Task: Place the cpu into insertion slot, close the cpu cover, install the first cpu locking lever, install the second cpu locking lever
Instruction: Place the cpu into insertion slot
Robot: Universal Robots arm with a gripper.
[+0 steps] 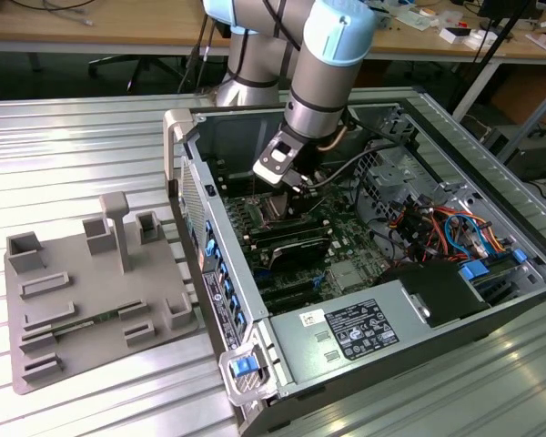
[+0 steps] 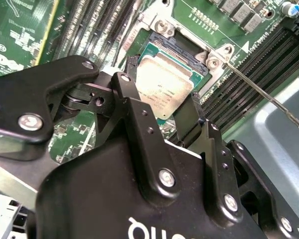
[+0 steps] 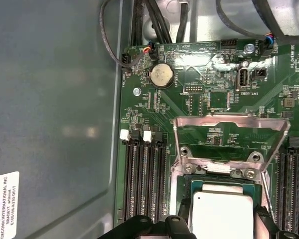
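Note:
The cpu (image 2: 162, 79), a square chip with a silver top, is held just over the insertion slot (image 2: 185, 47) on the green motherboard. My gripper (image 2: 159, 93) reaches down over it, with a black finger against each of two opposite edges of the chip. In the first wrist view the cpu (image 3: 222, 214) sits between the fingertips (image 3: 182, 222), and the cpu cover (image 3: 229, 118) stands open behind the slot (image 3: 185, 191). A thin locking lever (image 2: 261, 92) sticks up beside the socket. In the exterior view the gripper (image 1: 291, 187) hangs inside the case above the slot (image 1: 278, 208).
Black memory slots (image 3: 144, 184) flank the socket. A coin battery (image 3: 161, 74) and cables lie beyond the cover. The case wall (image 3: 55, 99) stands close on one side. The power supply (image 1: 355, 332) and coloured cables (image 1: 446, 228) fill the case's near and right parts. A grey fixture (image 1: 91, 300) lies outside.

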